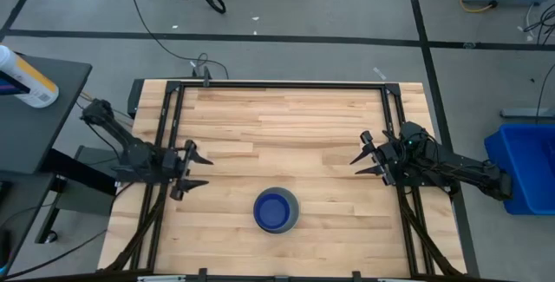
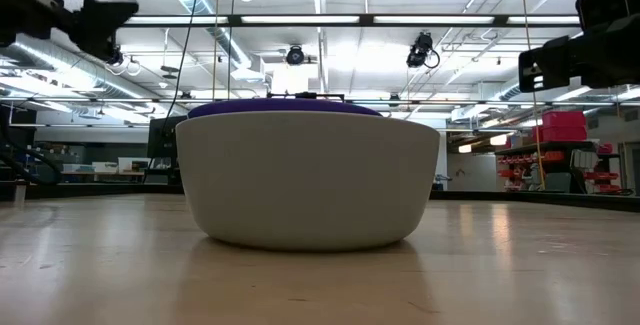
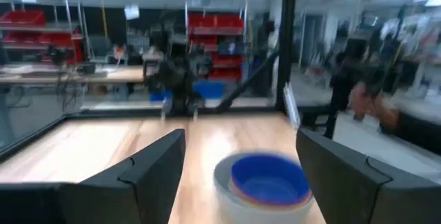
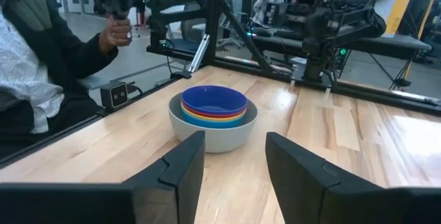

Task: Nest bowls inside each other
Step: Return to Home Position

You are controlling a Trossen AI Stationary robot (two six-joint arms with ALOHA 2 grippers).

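The bowls stand as one stack near the table's front edge: a pale grey bowl (image 1: 277,212) rests by its base on the wood and holds the smaller coloured ones, with the dark blue bowl (image 4: 213,100) on top and yellow, red and light blue rims (image 4: 212,119) below it. My left gripper (image 1: 198,168) hovers open at the table's left side, apart from the stack. My right gripper (image 1: 365,156) hovers open at the right side, also apart from it. Both point toward the middle of the table.
A black frame (image 1: 277,85) runs around the table top. A person (image 4: 41,65) sits beyond the table's front edge. A blue bin (image 1: 525,167) stands on the floor right of the table. Bare wood (image 1: 277,126) lies behind the stack.
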